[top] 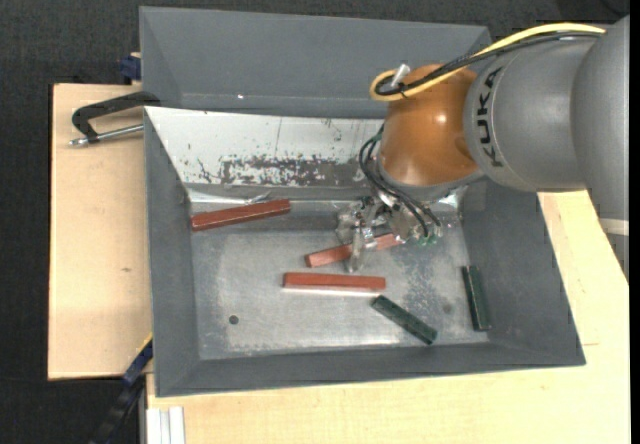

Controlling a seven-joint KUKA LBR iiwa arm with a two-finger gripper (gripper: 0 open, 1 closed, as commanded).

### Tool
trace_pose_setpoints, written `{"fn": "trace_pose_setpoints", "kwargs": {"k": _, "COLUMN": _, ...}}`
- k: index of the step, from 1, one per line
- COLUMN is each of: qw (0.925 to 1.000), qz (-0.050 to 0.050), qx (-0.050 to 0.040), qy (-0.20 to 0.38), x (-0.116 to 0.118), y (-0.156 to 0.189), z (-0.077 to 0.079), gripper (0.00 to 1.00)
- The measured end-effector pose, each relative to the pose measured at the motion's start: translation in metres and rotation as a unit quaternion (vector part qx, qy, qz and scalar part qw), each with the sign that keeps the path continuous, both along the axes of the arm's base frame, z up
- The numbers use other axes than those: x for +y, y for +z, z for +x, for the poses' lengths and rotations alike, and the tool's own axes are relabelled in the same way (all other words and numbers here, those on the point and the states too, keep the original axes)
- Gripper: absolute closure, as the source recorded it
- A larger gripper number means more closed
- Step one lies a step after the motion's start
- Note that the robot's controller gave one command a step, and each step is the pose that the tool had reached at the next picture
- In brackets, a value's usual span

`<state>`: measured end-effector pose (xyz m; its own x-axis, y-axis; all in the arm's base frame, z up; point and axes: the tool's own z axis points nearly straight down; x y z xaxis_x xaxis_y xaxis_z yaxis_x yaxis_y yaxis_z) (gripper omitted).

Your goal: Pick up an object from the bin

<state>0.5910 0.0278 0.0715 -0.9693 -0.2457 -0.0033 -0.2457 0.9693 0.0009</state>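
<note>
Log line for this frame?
claw low, mid-bin | at end of short red bar | long red bar beside

Grey KUKA arm [560, 117] reaching in over the right edge of the bin [166, 262], orange wrist cover [428, 137] with a yellow cable [500, 44] looped over it, dark cables [372, 168] beneath, end effector [362, 237] low near the bin floor, right of centre, toward the back wall

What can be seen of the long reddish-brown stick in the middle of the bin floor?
The long reddish-brown stick is a slim, straight bar with a paler lower edge. It lies flat on the bin floor, below the gripper and a shorter reddish piece, touching neither. A dark stick lies near its right end.
</note>
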Motion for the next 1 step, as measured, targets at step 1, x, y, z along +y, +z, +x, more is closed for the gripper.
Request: {"fn": "trace_pose_setpoints", "kwargs": {"k": 1, "qw": 1.0000, "qz": 0.000, "qx": 0.0002, "qy": 0.000, "x": 0.0000, "y": -0.0002, "z": -0.0002, "gripper": 1.00}}
